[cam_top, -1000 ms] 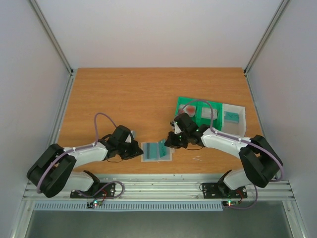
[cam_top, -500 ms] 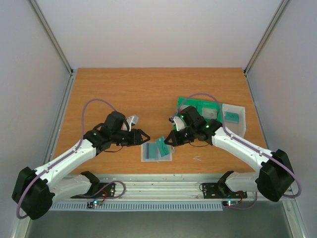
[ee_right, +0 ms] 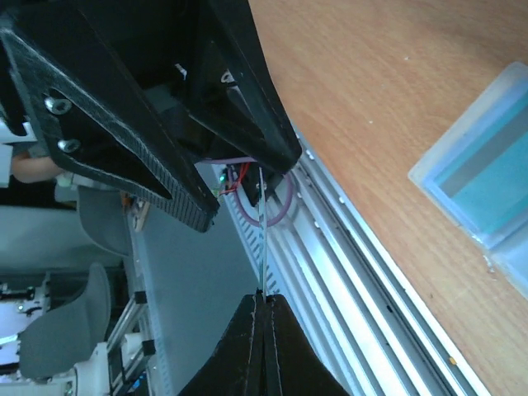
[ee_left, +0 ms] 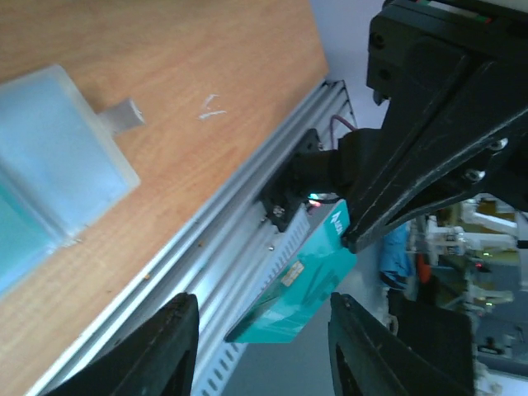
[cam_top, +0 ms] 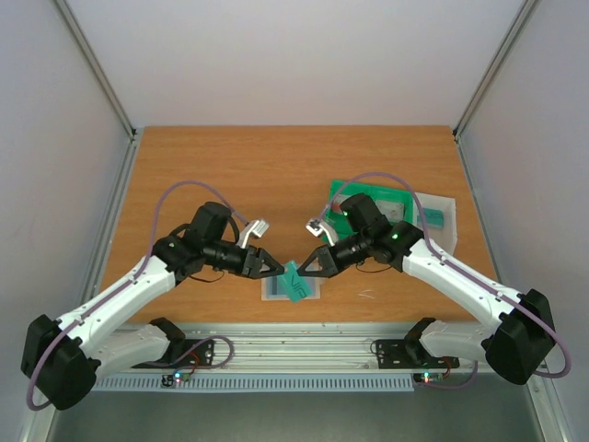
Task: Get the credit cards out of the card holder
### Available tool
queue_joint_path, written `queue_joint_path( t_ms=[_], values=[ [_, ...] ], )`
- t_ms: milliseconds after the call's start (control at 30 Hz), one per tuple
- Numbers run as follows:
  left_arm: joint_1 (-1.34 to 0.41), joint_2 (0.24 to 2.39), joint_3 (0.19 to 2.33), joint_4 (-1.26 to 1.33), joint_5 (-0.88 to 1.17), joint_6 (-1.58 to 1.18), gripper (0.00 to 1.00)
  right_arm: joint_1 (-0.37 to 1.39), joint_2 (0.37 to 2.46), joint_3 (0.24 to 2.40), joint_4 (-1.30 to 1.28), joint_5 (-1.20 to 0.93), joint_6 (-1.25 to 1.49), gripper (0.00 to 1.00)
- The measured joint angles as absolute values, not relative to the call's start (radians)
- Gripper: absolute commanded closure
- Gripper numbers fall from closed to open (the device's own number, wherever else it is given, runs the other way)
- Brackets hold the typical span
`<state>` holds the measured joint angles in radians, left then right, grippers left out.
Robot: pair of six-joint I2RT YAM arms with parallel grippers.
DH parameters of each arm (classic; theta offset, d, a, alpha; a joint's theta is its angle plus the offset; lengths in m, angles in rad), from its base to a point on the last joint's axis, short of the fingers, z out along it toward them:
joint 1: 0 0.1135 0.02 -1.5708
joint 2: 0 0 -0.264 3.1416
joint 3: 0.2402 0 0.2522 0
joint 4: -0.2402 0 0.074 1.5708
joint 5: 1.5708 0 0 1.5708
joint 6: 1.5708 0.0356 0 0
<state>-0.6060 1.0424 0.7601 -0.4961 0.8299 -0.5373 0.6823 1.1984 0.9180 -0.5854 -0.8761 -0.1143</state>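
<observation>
Left wrist: thin printed teal card (ee_left: 293, 290) between clamped right fingers (ee_left: 429, 169); left fingers (ee_left: 165, 346) apart.

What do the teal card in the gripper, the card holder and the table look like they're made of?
The teal card: probably thin stiff plastic, glossy; unbent though the right gripper pinches only one edge. The card holder: soft-looking translucent plastic, frosted; teal shows through it. The table: wood or wood-look laminate, smooth with grain.

Wood table (cam_top: 230, 166), card holder (cam_top: 274, 287), green tray (cam_top: 386, 195)
</observation>
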Motion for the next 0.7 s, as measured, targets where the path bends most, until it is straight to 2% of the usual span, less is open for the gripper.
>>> queue_joint_path(
  t_ms=[100, 167, 233, 433, 533, 633, 700],
  values=[
    [-0.606, 1.044, 0.759, -0.484, 0.877, -0.542, 0.76, 0.682, 1.198, 0.918, -0.575, -0.901, -0.114, 0.99],
    [-0.606, 1.045, 0.754, -0.467, 0.896, -0.54, 0.92, 0.682, 1.198, 0.918, -0.571, -0.913, -0.114, 0.99],
    [-0.601, 1.048, 0.741, -0.456, 0.902, -0.55, 0.99, 0.68, 1.198, 0.918, -0.575, -0.921, -0.114, 0.99],
    [-0.599, 1.053, 0.715, -0.405, 0.947, -0.58, 1.0, 0.671, 1.198, 0.917, -0.604, -0.903, -0.114, 0.96],
    [-0.599, 1.053, 0.71, -0.39, 0.957, -0.595, 1.0, 0.671, 1.198, 0.917, -0.612, -0.892, -0.112, 0.87],
    [-0.602, 1.053, 0.709, -0.365, 0.966, -0.604, 1.0, 0.671, 1.198, 0.917, -0.609, -0.865, -0.102, 0.7],
    [-0.602, 1.053, 0.708, -0.341, 0.965, -0.614, 1.0, 0.673, 1.196, 0.918, -0.59, -0.846, -0.093, 0.65]
  ],
)
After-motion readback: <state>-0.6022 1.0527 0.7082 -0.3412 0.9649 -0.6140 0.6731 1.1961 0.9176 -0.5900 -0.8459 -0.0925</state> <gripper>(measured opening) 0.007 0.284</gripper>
